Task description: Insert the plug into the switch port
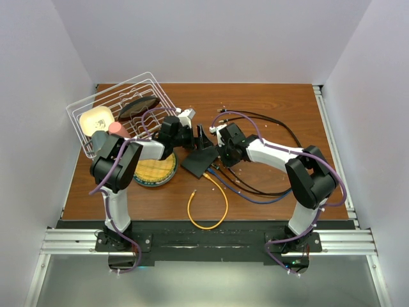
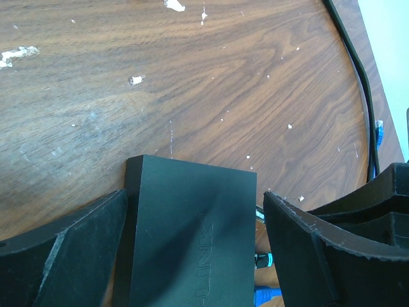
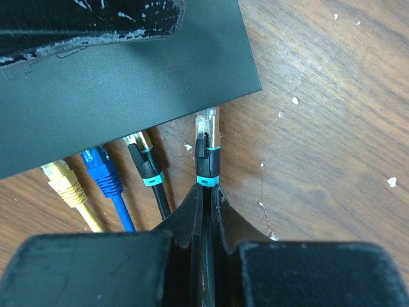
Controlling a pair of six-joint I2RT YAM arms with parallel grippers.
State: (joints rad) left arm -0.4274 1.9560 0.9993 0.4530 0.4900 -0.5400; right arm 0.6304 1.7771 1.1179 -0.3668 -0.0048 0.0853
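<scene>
The switch is a flat matte black box (image 1: 199,160) in the middle of the table. In the right wrist view, a yellow, a blue and a black plug (image 3: 144,160) sit along its near edge (image 3: 167,115). The switch port openings are hidden under the top face. My right gripper (image 3: 206,187) is shut on the cable just behind a black plug with a teal band (image 3: 206,144). That plug's clear tip reaches the box edge near its right corner. My left gripper (image 2: 195,193) stands wide open astride the box (image 2: 192,243), with a small gap at its right finger (image 2: 319,256).
A white wire dish rack (image 1: 121,109) holding dishes stands at the back left, and a round woven mat (image 1: 155,171) lies in front of it. A yellow cable loop (image 1: 208,211) lies near the front edge. Dark cables (image 1: 268,121) trail right.
</scene>
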